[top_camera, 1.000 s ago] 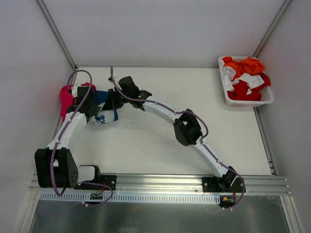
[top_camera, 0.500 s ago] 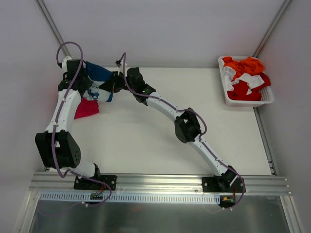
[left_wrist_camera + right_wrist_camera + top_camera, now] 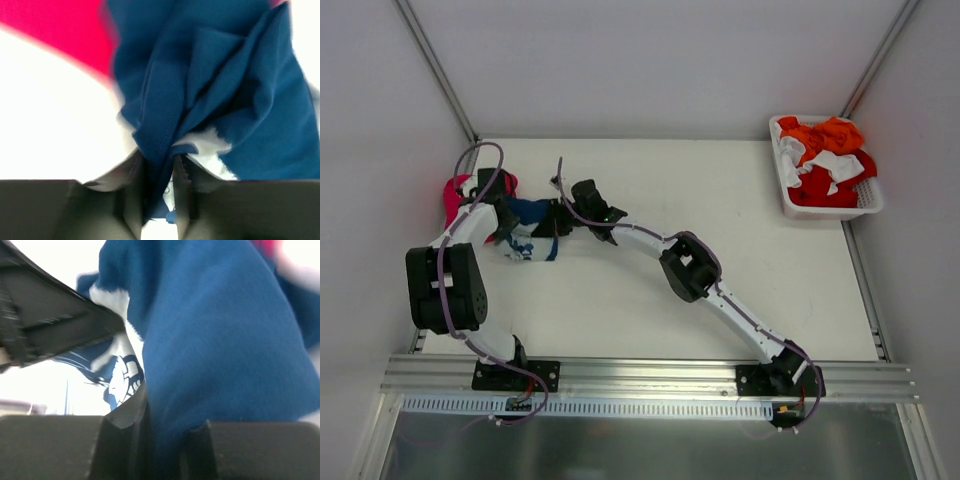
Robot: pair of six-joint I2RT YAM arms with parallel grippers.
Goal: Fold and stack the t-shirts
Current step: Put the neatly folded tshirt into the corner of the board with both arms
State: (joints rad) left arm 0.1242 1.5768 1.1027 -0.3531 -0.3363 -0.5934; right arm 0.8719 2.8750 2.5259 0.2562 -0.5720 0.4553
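The left gripper (image 3: 157,172) is loosening its hold while the right gripper (image 3: 167,425) clamps tight on the bunched navy t-shirt (image 3: 225,100), which likely needs spreading flat before folding.

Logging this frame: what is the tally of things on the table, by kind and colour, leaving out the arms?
Navy blue t-shirt: 1
Pinkish-red t-shirt: 1
White basket holding heaped clothes, too tangled to count: 1
Total: 3
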